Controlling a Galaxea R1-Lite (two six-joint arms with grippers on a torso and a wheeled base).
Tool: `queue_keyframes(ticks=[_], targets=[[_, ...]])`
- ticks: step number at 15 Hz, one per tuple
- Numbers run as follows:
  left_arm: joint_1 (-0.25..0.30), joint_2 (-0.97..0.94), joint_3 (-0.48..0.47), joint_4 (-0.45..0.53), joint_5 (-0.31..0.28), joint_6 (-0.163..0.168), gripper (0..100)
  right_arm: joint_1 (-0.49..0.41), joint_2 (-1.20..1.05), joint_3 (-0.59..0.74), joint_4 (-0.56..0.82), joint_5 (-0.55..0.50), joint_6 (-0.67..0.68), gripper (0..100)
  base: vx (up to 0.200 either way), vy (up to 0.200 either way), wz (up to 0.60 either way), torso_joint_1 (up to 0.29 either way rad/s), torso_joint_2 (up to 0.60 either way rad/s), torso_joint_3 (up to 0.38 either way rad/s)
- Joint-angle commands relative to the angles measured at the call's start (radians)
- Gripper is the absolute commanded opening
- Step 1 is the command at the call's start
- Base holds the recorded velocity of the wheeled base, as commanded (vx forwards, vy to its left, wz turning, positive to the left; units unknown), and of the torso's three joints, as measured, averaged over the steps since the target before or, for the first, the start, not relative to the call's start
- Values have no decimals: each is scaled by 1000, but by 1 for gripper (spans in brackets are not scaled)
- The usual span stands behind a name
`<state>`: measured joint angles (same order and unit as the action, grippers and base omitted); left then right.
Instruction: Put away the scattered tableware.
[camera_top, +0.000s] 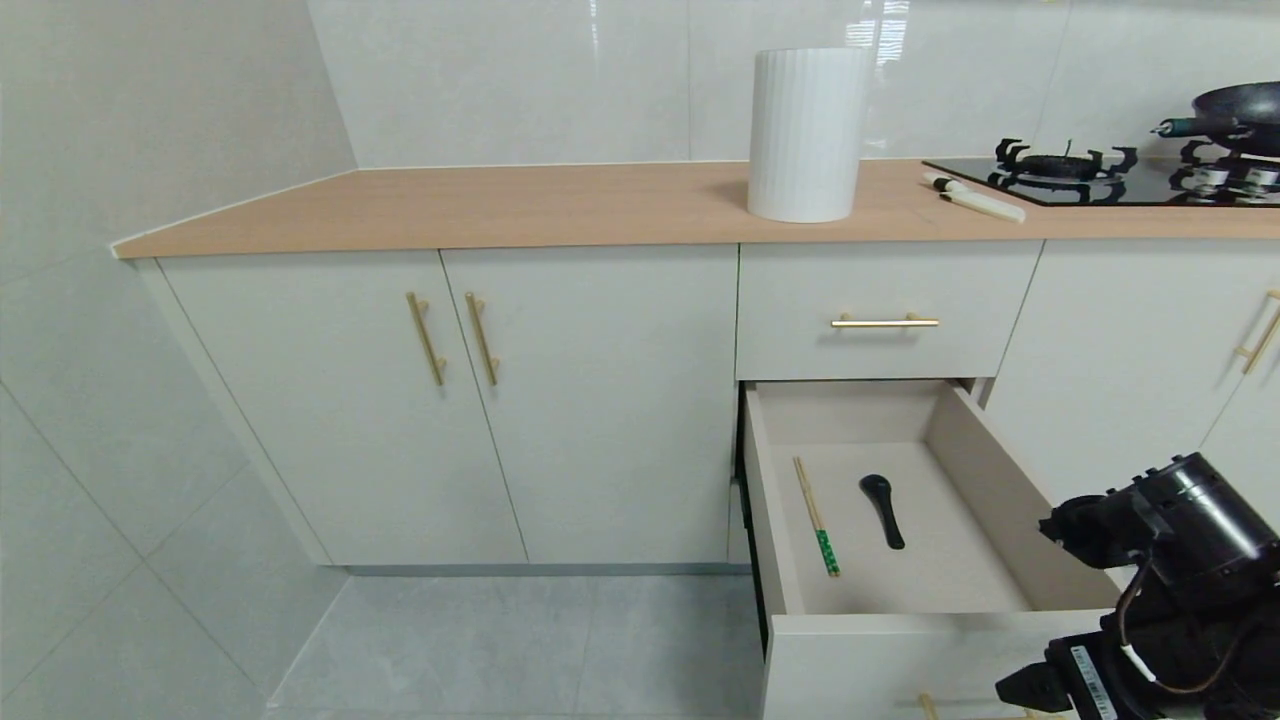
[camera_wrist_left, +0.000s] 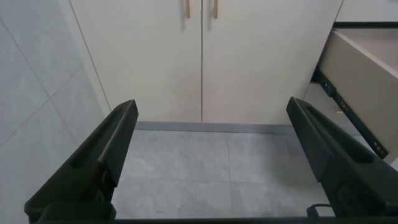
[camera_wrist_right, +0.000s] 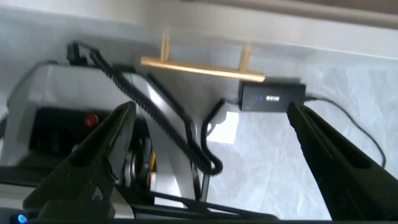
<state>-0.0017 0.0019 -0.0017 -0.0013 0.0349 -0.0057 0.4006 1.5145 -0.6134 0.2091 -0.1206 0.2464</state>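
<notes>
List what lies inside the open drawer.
A pair of chopsticks and a black spoon lie apart in the open drawer. The floor just behind its front panel is hidden.

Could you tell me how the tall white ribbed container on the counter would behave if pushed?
The container stands taller than it is wide, so a push near its top would probably tip it; low down it may slide on the smooth countertop. Its ribbed wall might give some grip. Material, hence weight and fragility, I cannot tell.
</notes>
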Motion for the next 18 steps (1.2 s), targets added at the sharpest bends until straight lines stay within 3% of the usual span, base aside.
queue_keyframes(ticks=[1, 6, 12, 18], targets=[[0, 0, 0, 0, 0, 0, 100, 15, 92, 0, -7, -2, 4, 100, 0, 0, 0, 0, 0, 0], [0, 0, 0, 0, 0, 0, 100, 12, 156, -12, -140, -34, 17, 100, 0, 0, 0, 0, 0, 0], [0, 0, 0, 0, 2, 0, 100, -28, 225, -54, -160, -43, 16, 100, 0, 0, 0, 0, 0, 0], [0, 0, 0, 0, 0, 0, 100, -72, 306, -198, -163, -48, 5, 100, 0, 0, 0, 0, 0, 0]])
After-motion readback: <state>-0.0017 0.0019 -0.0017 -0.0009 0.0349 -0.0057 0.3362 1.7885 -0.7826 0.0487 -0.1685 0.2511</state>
